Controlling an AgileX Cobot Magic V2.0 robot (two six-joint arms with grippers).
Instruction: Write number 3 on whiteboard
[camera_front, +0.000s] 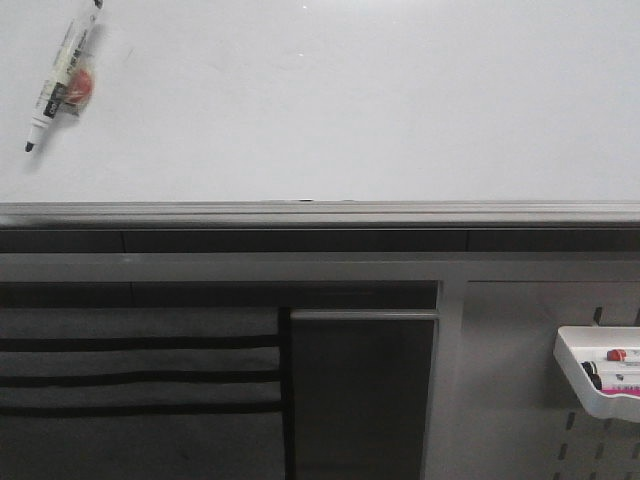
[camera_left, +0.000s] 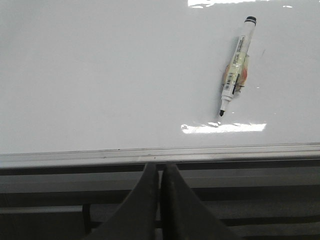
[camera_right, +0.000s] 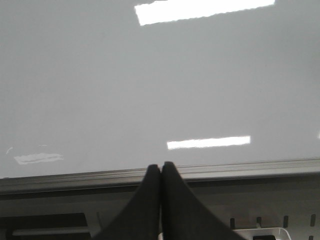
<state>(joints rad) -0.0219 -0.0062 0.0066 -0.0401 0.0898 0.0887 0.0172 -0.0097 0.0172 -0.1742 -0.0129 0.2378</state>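
Observation:
The whiteboard (camera_front: 350, 100) is a large glossy white surface with a grey metal edge rail (camera_front: 320, 213). It also fills the left wrist view (camera_left: 100, 75) and the right wrist view (camera_right: 150, 90). No number 3 shows on it in any view. A white marker with a black uncapped tip (camera_front: 60, 75) lies on the board at the far left, also in the left wrist view (camera_left: 236, 67). My left gripper (camera_left: 160, 165) is shut and empty, just short of the rail and apart from the marker. My right gripper (camera_right: 161, 166) is shut and empty at the rail.
A small white tray of markers (camera_front: 600, 385) hangs on a pegboard panel at the lower right, below the board. A dark panel (camera_front: 360, 395) and grey slatted shelving (camera_front: 140, 370) sit under the rail.

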